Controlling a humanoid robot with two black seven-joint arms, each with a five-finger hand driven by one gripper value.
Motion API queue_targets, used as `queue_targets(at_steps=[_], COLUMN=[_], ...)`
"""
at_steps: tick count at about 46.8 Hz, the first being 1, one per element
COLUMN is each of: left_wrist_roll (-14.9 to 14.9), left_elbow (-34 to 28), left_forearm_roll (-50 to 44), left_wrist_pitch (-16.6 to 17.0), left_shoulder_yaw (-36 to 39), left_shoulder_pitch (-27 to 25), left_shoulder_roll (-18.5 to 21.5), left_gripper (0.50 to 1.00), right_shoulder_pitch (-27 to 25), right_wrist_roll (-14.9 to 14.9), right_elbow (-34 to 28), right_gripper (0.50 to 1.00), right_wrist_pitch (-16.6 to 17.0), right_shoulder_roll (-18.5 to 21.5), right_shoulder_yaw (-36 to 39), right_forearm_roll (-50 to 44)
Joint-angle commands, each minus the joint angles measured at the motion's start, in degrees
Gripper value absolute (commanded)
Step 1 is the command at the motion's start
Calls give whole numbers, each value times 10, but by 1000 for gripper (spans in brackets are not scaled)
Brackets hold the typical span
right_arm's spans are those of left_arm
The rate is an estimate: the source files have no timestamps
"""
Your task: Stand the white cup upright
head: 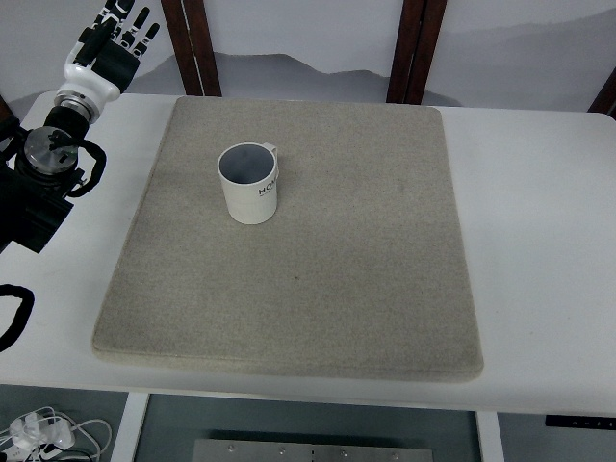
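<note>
We see a grey felt mat lying flat on the white table, covering most of its middle. Behind the table we see two dark wooden posts. Below the near edge, white cables lie on the floor.

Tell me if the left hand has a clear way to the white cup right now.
Probably yes. The left hand is raised at the table's far left corner, fingers spread and empty, and only bare grey mat lies between it and the upright white cup.
</note>
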Motion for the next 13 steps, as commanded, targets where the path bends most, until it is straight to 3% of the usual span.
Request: queue_targets(at_steps=[1, 13], left_wrist_roll=[-1, -1], left_elbow=[14, 15], left_forearm_roll=[1, 6], left_wrist_pitch=[1, 1], left_shoulder_yaw=[1, 2], left_shoulder_pitch=[-1, -5], left_shoulder_roll=[-6, -13], left_gripper=[996, 996], right_shoulder_pitch=[0, 0], right_wrist_roll=[0, -2], right_elbow=[0, 0], right_gripper=[952, 952], right_wrist_pitch=[3, 4], right_shoulder_roll=[0, 0], right_shoulder_yaw=[0, 0], right_forearm_roll=[1, 1])
